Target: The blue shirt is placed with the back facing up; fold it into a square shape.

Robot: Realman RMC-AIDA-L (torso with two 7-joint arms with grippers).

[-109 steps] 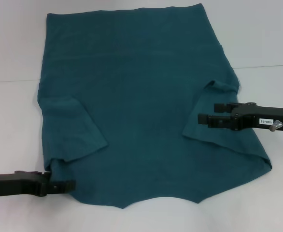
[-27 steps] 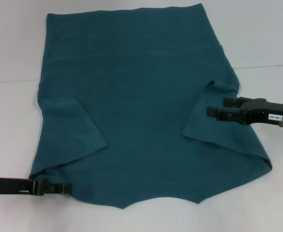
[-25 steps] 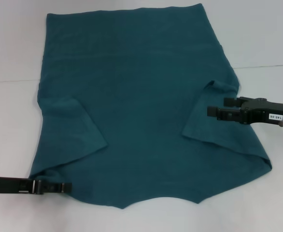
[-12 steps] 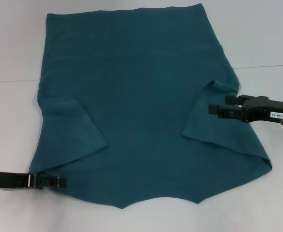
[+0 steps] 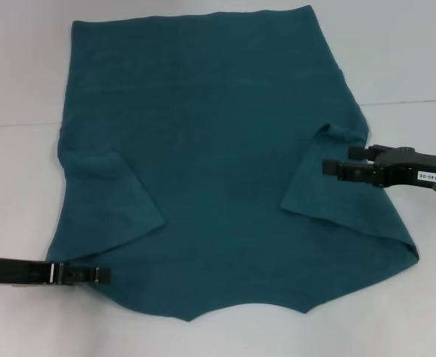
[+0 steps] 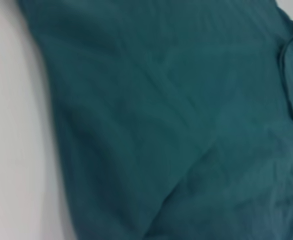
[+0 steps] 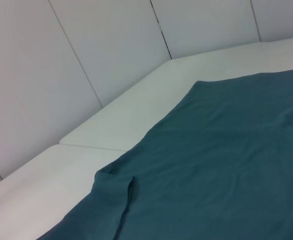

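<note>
The blue shirt (image 5: 210, 149) lies flat on the white table (image 5: 396, 52), plain side up, with both short sleeves folded inward onto the body. My left gripper (image 5: 103, 276) sits low at the shirt's near left edge, its tip touching the fabric border. My right gripper (image 5: 337, 161) hovers open over the folded right sleeve (image 5: 318, 186), nothing between its fingers. The left wrist view is mostly filled by the shirt (image 6: 186, 130). In the right wrist view the shirt (image 7: 226, 165) shows a folded sleeve edge (image 7: 114, 187).
A seam in the white table (image 5: 411, 102) runs across behind the right arm. Pale wall panels (image 7: 86, 45) rise behind the table's far edge. Bare table surface (image 5: 17, 186) lies to the left, right and near side of the shirt.
The left gripper has shifted slightly along the shirt's near left edge. The right gripper has drifted a little right and up over the sleeve. The shirt has kept its shape over the last second.
</note>
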